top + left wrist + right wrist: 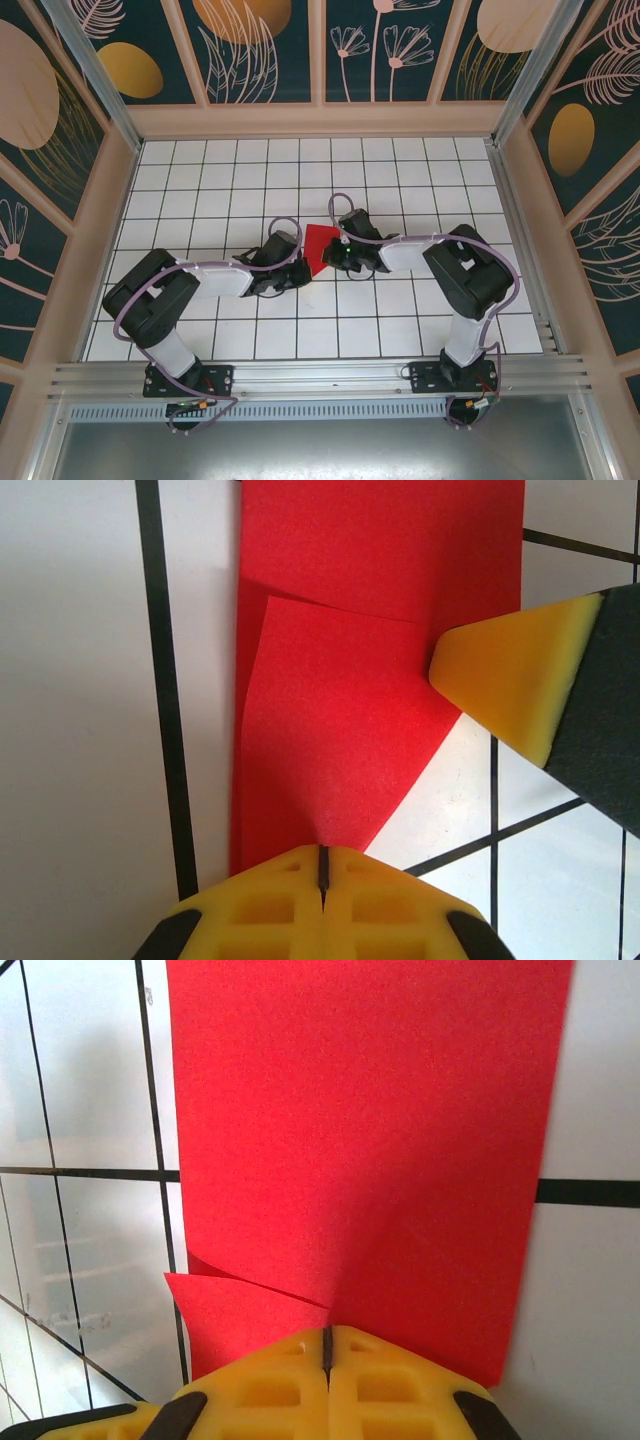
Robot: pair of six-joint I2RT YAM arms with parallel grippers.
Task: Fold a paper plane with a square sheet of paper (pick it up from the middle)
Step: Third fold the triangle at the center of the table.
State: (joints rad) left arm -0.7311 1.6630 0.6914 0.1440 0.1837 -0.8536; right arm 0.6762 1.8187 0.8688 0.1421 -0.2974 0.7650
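Note:
The red sheet of paper (318, 246) sits mid-table between both grippers, folded into a narrower strip with a loose angled flap (340, 730). My left gripper (303, 263) is at its left side, jaws pressed together (323, 865) with the paper's near edge pinched in the seam. My right gripper (334, 252) holds the opposite side, jaws shut (326, 1348) on the paper (370, 1130) where the flap meets the main layer. In the left wrist view one of the right gripper's fingers (500, 685) touches the paper's right edge.
The white table (400, 170) has a black grid. Wooden rails and patterned walls enclose it on three sides. Both arms (215, 278) (455, 262) bend inward toward the middle, with an aluminium rail (320, 378) along the near edge.

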